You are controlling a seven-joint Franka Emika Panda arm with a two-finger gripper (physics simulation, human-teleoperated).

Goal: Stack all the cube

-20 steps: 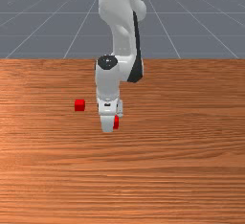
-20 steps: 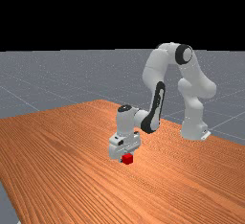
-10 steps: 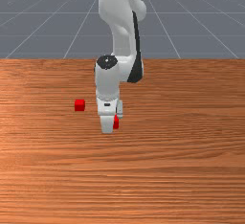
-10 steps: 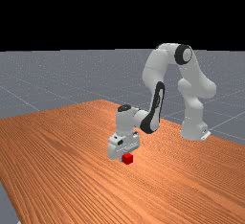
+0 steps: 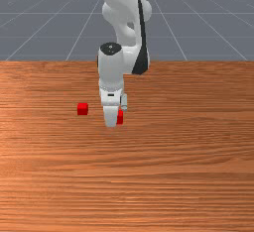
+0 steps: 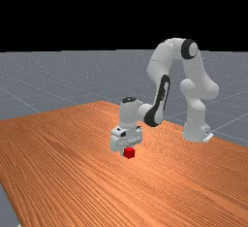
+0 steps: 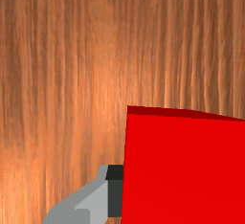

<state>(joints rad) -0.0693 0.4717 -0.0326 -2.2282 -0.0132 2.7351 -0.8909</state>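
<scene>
Clamped with white-and-grey two-finger gripper (image 6: 128,154) on solid red cube (image 7: 184,170), seemingly held above orange-brown wooden counter (image 5: 188,176). Carry level toward front view's left, to second red cube (image 5: 83,109), lying apart. Clear its top first, square faces, centre carefully, lower gently; release only once seated flat.

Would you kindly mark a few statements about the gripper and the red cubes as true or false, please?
1. The gripper is shut on a red cube. True.
2. The other cube is blue. False: it is red as well.
3. In the front view, the other cube lies to the left of the gripper. True.
4. The two cubes are already stacked. False: they are apart.
5. Over the last second, the gripped cube has risen with the gripper. True.
</scene>
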